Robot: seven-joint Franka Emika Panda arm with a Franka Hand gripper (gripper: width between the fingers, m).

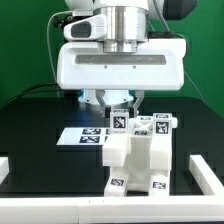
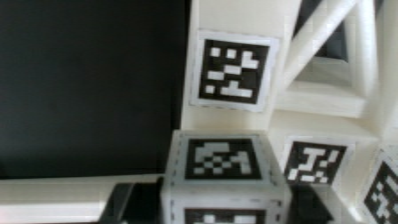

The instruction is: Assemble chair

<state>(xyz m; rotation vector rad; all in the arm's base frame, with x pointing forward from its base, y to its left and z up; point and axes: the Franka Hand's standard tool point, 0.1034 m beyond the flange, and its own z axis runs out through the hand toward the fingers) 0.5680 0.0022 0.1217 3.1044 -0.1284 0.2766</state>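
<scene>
The partly built white chair [image 1: 140,158] stands at the front of the black table, with small black-and-white tags on its blocks. My gripper [image 1: 119,106] hangs straight down over the chair's back left corner. There it straddles a tagged white block [image 1: 119,121] at the top of the chair. In the wrist view this block [image 2: 217,165] sits between the jaws of the gripper [image 2: 217,206]. The jaws are partly open around the block. A tall white chair part [image 2: 235,70] with a tag rises beyond the block.
The marker board [image 1: 84,135] lies flat behind the chair, toward the exterior view's left. Low white rails run along the table's front [image 1: 40,206] and the exterior view's right [image 1: 205,170]. A green wall stands behind.
</scene>
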